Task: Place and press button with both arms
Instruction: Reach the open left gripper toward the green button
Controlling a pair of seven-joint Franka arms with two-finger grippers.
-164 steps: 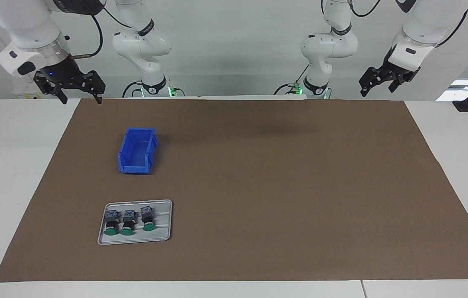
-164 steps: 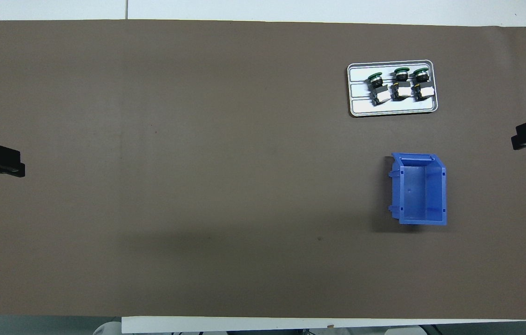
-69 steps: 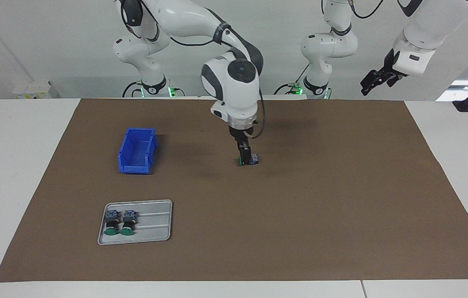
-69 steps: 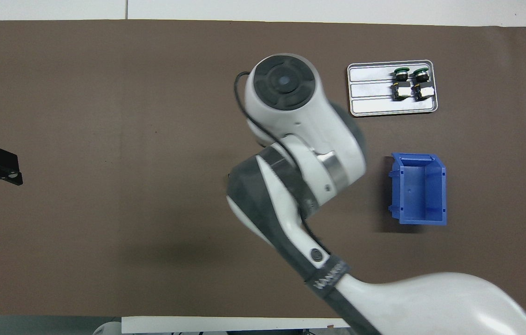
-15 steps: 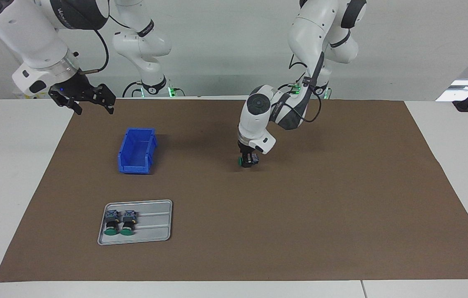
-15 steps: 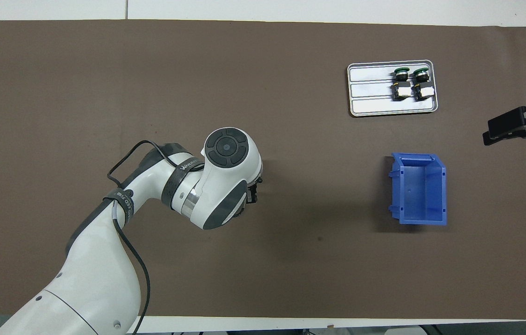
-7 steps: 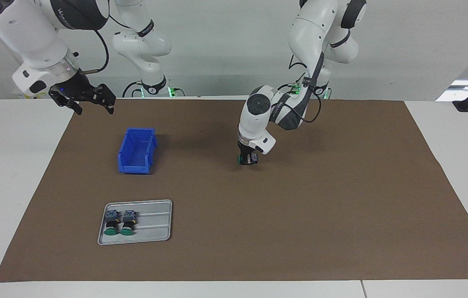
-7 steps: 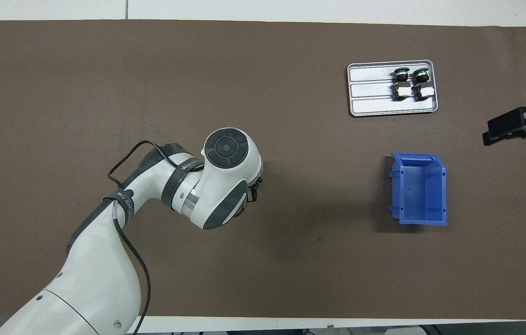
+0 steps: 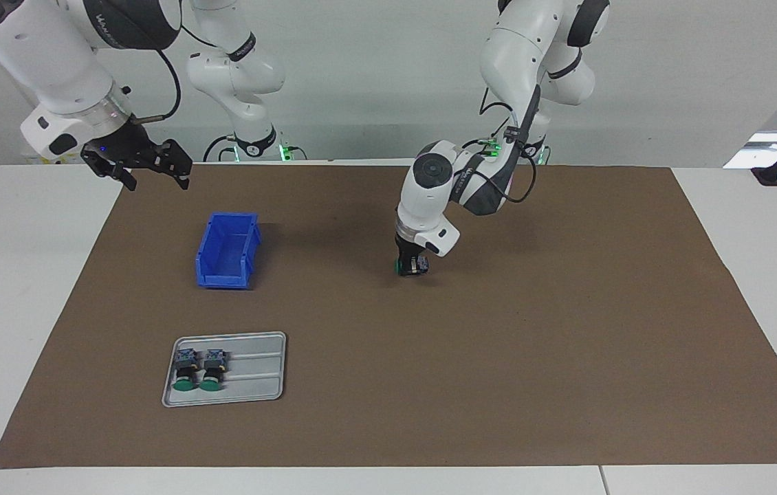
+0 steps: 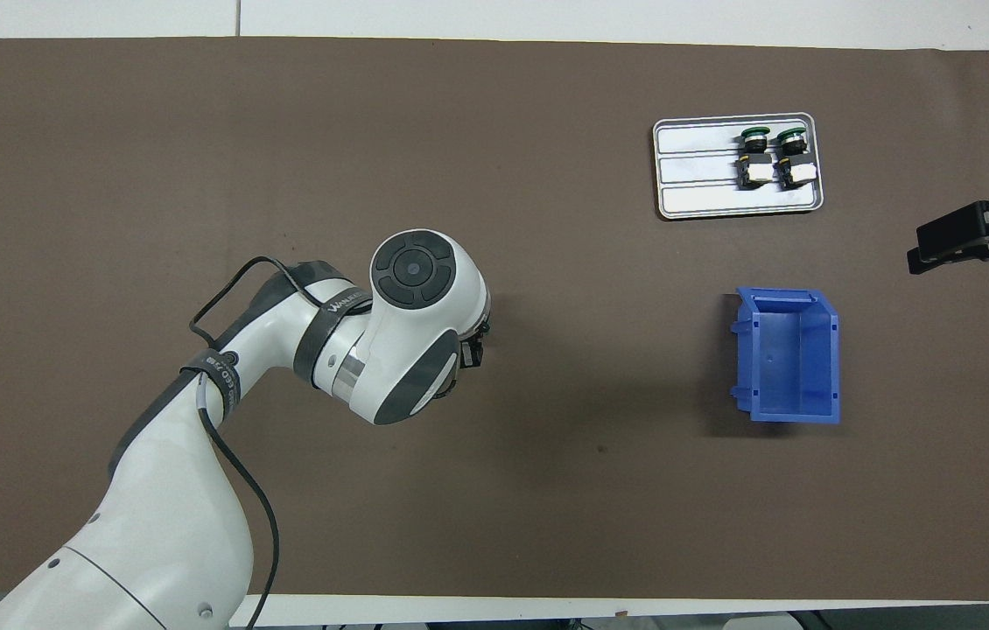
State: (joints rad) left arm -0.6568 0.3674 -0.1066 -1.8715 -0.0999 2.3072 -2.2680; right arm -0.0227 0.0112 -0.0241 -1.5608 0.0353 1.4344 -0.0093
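The left gripper (image 9: 410, 265) has narrowed onto the button (image 9: 414, 265) at mid-table in the last second — its fingers now hold it, so the pick looks underway. The button lies on its side, long axis along the table, green cap toward the right arm's end. The right gripper (image 9: 138, 163) waits wide open above the table edge, near the blue bin (image 9: 227, 250).

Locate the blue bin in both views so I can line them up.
Facing view: the blue bin sits toward the view's left, above the grey tray, so nearer the robots than the tray.
Overhead view: the blue bin sits toward the view's right, below the grey tray.
Shared landmark: the grey tray holding two green-capped buttons, toward the right arm's end of the table.
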